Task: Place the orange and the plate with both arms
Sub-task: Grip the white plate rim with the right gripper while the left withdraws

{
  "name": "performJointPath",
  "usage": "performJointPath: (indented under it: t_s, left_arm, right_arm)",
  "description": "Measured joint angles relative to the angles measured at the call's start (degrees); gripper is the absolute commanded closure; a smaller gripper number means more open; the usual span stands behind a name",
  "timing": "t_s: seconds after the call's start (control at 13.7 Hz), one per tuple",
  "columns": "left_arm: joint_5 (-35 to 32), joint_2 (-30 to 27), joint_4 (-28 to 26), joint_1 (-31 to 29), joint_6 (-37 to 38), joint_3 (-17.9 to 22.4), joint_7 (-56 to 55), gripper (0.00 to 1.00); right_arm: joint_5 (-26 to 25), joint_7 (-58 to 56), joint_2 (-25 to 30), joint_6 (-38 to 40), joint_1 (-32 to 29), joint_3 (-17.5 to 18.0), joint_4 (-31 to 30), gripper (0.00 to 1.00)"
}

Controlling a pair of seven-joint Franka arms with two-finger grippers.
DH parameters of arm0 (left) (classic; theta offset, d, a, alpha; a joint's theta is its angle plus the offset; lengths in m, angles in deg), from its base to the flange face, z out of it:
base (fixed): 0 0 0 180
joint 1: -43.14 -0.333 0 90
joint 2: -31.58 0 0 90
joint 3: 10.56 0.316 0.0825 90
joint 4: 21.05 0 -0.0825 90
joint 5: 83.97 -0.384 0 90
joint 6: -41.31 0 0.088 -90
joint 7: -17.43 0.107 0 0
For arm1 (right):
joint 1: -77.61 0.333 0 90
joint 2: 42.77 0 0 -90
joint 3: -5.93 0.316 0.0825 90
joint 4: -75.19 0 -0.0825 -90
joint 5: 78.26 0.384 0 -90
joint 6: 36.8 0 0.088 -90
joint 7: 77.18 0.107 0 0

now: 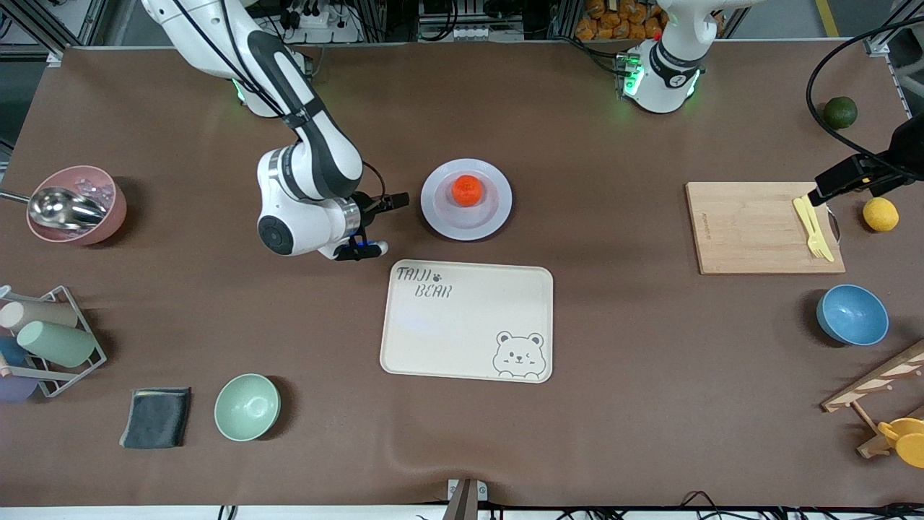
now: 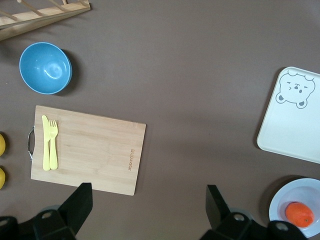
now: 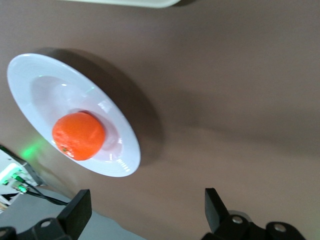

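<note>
The orange (image 1: 467,190) lies in the middle of the pale plate (image 1: 437,217), which rests flat on the table, farther from the front camera than the bear tray. My right gripper (image 1: 381,224) hovers low beside the plate on the right arm's side, open and holding nothing. In the right wrist view the orange (image 3: 78,136) and plate (image 3: 30,75) lie ahead of the open right gripper (image 3: 146,210). My left gripper (image 1: 841,180) hangs high over the cutting board's end. It is open and empty (image 2: 148,205), with plate (image 2: 280,200) and orange (image 2: 300,214) off to one side.
A cream bear tray (image 1: 465,321) lies nearer the camera than the plate. A wooden cutting board (image 1: 751,231) with a yellow fork and knife, a lemon (image 1: 881,214), a dark green fruit (image 1: 840,112) and a blue bowl (image 1: 852,314) sit toward the left arm's end. A pink bowl (image 1: 76,204) and a green bowl (image 1: 247,406) sit toward the right arm's end.
</note>
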Motion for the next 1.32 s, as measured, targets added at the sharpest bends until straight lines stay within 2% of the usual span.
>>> performJointPath:
  t_s: [0.22,0.59,0.81,1.32]
  left_arm:
    - [-0.2,-1.1,-1.1,1.3,0.0,-0.2,0.0,0.00]
    - [-1.2,-1.9,-1.7,2.7,0.0,-0.4,0.0,0.00]
    - [-1.2,-1.9,-2.1,2.7,0.0,-0.4,0.0,0.00]
    - [-1.2,-1.9,-2.2,2.6,-1.2,-0.2,0.0,0.00]
  right_arm:
    - [4.4,-0.7,-0.7,-0.5,1.3,0.0,-0.8,0.00]
    - [9.8,-8.7,-4.4,-0.7,1.2,-0.6,-1.3,0.00]
    - [15.4,-14.1,-6.8,-0.7,1.2,-0.7,-1.4,0.00]
    - [21.3,-21.8,-8.3,-0.7,1.0,-0.9,-2.6,0.00]
